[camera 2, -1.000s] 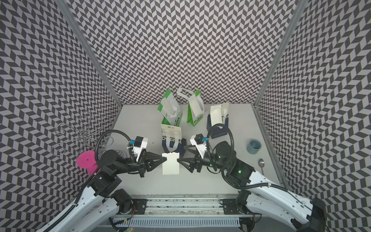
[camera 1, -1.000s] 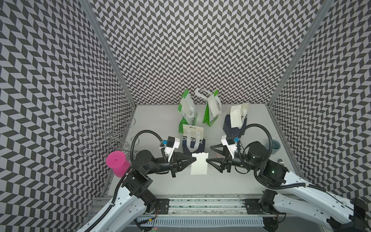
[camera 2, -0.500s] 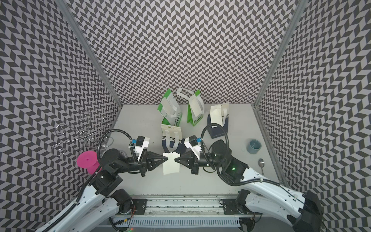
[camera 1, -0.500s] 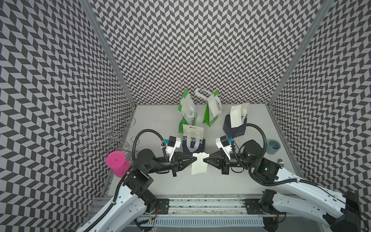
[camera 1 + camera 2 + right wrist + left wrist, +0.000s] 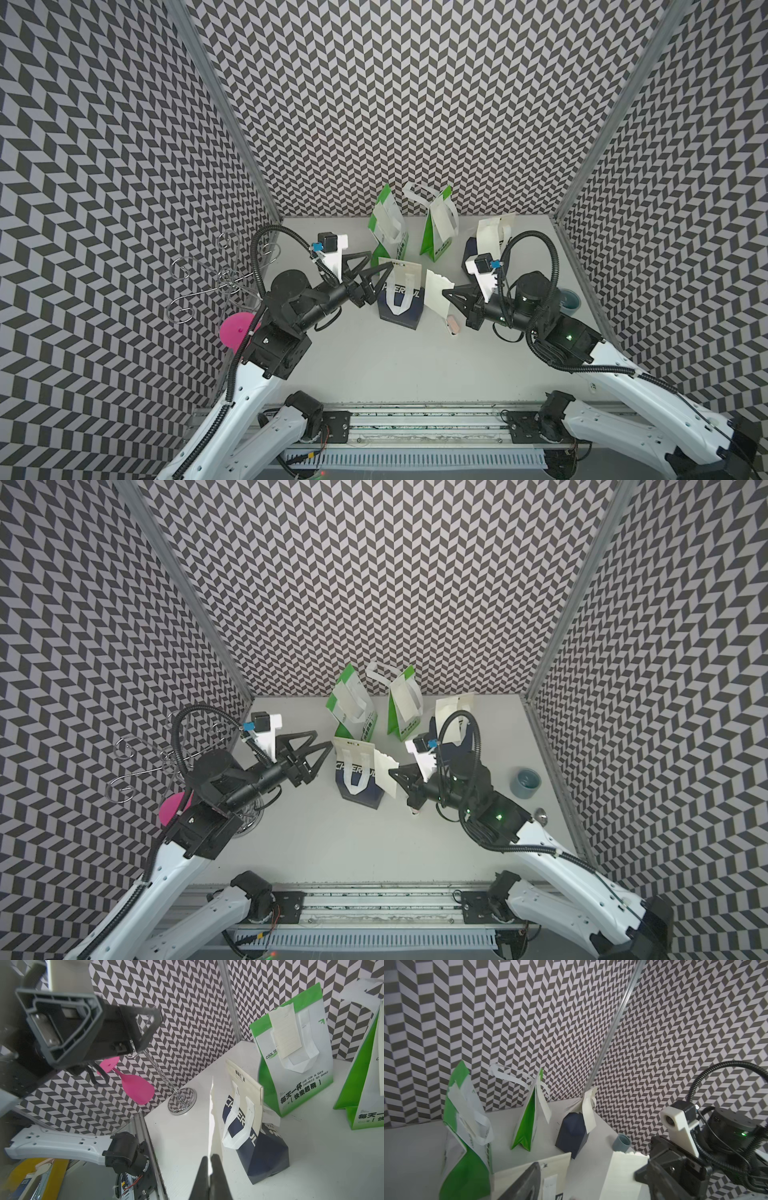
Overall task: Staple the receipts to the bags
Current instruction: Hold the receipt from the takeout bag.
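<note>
Pinching receipt (image 5: 434, 301) edge: right tool (image 5: 444, 293) shut on it, slip upright just beside navy bag (image 5: 399, 305) | left tool (image 5: 381, 262) wide open, empty, by bag's top | risk: limp slip sags or twists off line; light bag tips if nudged

The left gripper (image 5: 381, 260) releases the receipt (image 5: 435, 294), opens its jaws and withdraws to 10 o'clock of the near navy bag (image 5: 399, 309). The right gripper (image 5: 444, 293) closes on the receipt and shifts it from 6 o'clock to 3 o'clock of that bag.
</note>
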`<state>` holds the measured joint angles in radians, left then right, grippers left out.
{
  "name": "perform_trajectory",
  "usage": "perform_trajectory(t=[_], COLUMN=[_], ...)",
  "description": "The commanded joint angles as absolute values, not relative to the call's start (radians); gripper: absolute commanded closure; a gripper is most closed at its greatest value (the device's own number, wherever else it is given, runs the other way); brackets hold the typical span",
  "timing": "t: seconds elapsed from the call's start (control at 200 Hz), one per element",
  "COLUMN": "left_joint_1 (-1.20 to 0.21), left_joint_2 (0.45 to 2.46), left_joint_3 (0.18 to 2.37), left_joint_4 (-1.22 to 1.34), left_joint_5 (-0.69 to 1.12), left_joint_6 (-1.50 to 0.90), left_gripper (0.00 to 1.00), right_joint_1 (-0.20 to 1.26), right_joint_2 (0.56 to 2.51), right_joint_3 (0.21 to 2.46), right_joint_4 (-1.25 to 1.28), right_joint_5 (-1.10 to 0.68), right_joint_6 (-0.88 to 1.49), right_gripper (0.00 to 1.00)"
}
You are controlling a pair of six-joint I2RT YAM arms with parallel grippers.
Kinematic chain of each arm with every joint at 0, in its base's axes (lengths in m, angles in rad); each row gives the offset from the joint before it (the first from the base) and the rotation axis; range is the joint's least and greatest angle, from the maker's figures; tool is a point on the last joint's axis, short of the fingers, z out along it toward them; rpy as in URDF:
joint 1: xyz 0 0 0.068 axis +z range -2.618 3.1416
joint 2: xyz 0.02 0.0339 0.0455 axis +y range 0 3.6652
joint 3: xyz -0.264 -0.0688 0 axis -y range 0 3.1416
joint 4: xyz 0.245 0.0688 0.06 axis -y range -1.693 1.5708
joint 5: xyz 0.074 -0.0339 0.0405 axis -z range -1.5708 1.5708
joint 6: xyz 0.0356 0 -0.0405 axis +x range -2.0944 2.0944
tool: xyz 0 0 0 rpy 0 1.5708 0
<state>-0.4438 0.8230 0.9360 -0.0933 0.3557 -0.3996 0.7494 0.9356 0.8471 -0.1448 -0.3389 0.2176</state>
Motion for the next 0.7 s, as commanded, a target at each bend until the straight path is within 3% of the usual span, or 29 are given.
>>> perform_trajectory(t=[0.0,0.16,0.335,0.696], left_joint_1=[-0.370,-0.255,-0.238,-0.237], left_joint_2=[0.913,1.087,1.218,1.300], left_joint_3=[0.952,0.975,0.995,0.926], left_joint_4=[-0.039,0.083,0.169,0.239], left_joint_5=[0.370,0.558,0.645,0.799], left_joint_6=[-0.383,-0.446,-0.491,-0.572], left_gripper=[0.19,0.20,0.22,0.30], right_joint_1=[0.752,0.752,0.751,0.705], right_joint_2=[0.986,1.113,1.242,1.355], right_joint_3=[0.846,0.892,0.969,1.036], right_joint_4=[-0.107,-0.016,-0.016,-0.034], right_joint_5=[-0.435,-0.530,-0.532,-0.402], right_joint_6=[0.162,0.177,0.161,0.169], right_gripper=[1.00,1.00,1.00,1.00])
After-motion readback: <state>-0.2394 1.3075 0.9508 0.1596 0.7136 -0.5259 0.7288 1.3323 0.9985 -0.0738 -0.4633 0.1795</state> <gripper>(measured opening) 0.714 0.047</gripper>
